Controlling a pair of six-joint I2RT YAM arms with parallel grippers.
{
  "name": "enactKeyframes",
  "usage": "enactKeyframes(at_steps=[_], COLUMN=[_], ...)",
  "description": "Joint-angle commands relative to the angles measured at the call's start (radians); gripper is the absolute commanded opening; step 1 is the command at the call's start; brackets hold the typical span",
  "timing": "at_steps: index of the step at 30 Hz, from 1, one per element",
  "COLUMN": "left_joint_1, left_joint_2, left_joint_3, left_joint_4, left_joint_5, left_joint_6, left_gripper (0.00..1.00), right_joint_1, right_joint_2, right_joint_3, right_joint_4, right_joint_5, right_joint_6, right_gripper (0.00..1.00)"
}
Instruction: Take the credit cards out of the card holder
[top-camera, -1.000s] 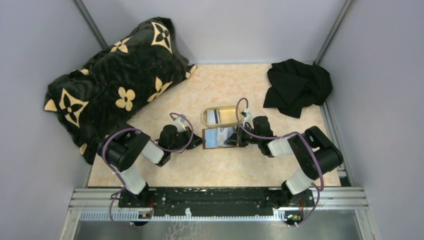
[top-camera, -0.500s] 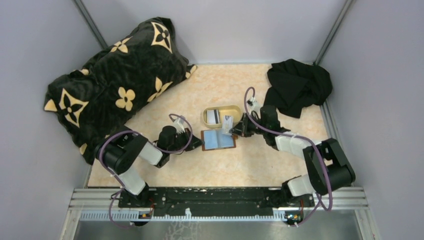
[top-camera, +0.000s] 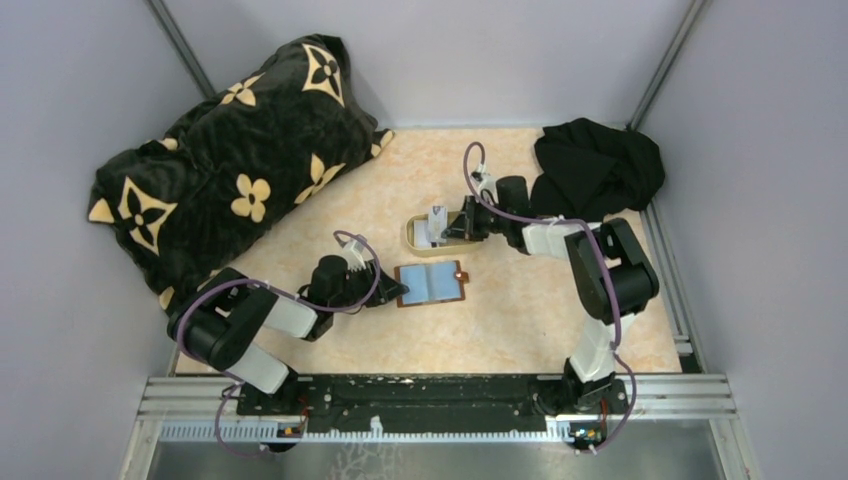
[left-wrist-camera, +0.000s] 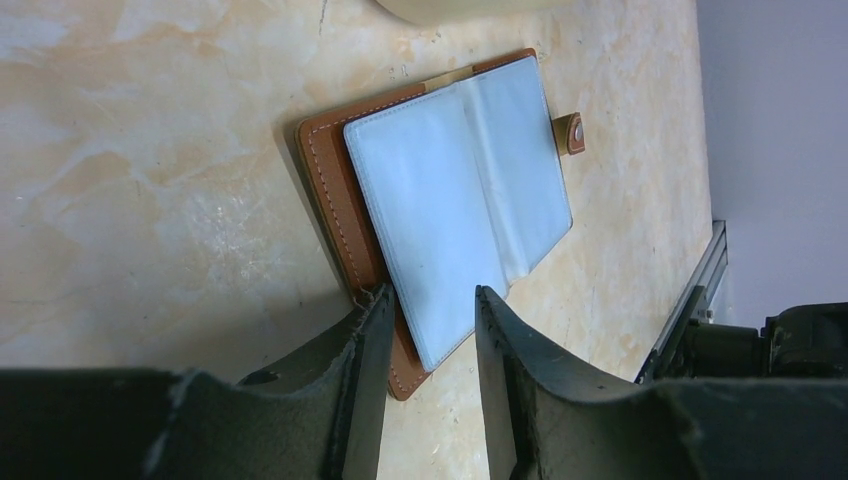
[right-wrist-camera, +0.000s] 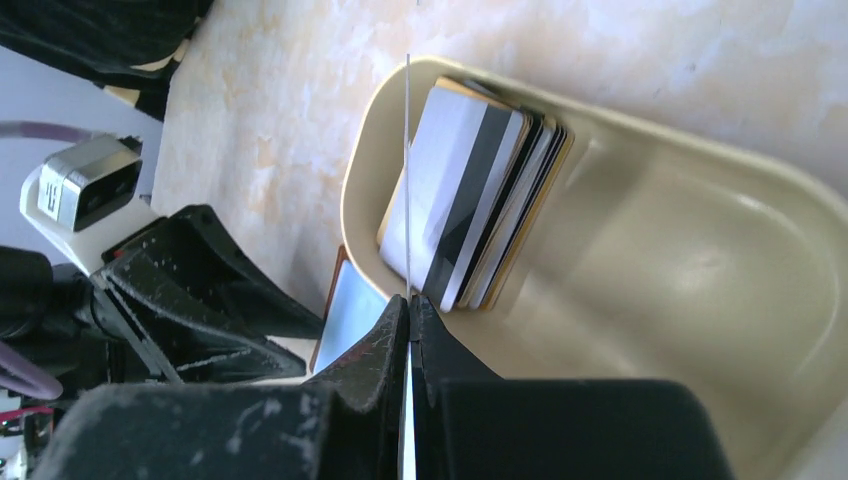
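Note:
The card holder (top-camera: 430, 284) lies open and flat on the table, pale blue-grey inside with brown edges (left-wrist-camera: 455, 195). My left gripper (top-camera: 396, 290) is open at its left edge, and the holder's near corner shows between the fingers (left-wrist-camera: 368, 330). My right gripper (top-camera: 442, 226) is shut on a thin white credit card (right-wrist-camera: 408, 170), seen edge-on, held over the tan oval tray (top-camera: 411, 242). Several credit cards (right-wrist-camera: 480, 190) lie stacked in the tray's left end (right-wrist-camera: 358, 190). No cards show in the holder's pockets.
A black blanket with tan flowers (top-camera: 230, 160) fills the back left. A black cloth (top-camera: 595, 170) lies bunched at the back right, just behind the right arm. Grey walls close in both sides.
My right gripper has carried a white card from the card holder back over the tray. My left gripper has opened and let go of the holder, which now lies flat.

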Motion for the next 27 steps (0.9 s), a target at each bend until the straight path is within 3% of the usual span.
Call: enactKeyframes(at_steps=[1,20,24,27], left_joint_1=[0.0,0.0,0.0,0.0], left_joint_2=[0.005,0.09,0.101,0.111], left_joint_3=[-0.029,-0.04,-0.041,-0.042], left_joint_4=[-0.177,-0.086,-0.077,-0.067], left_joint_5=[-0.031,-0.007,-0.008,-0.005], left_joint_6=[0.054,0.038,0.045,0.042], left_gripper=[0.44,0.42,0.42,0.42], right_joint_1=[-0.002,-0.001,-0.001,-0.001], right_joint_2=[0.056,0.175,0.161,0.141], right_joint_3=[0.117,0.215,0.217,0.225], right_joint_4=[-0.032,-0.174,-0.185,-0.198], right_joint_5=[-0.041,-0.167,-0.125,-0.106], right_joint_6=[-0.025,-0.039,-0.05,-0.067], right_gripper=[0.0,0.0,0.23,0.25])
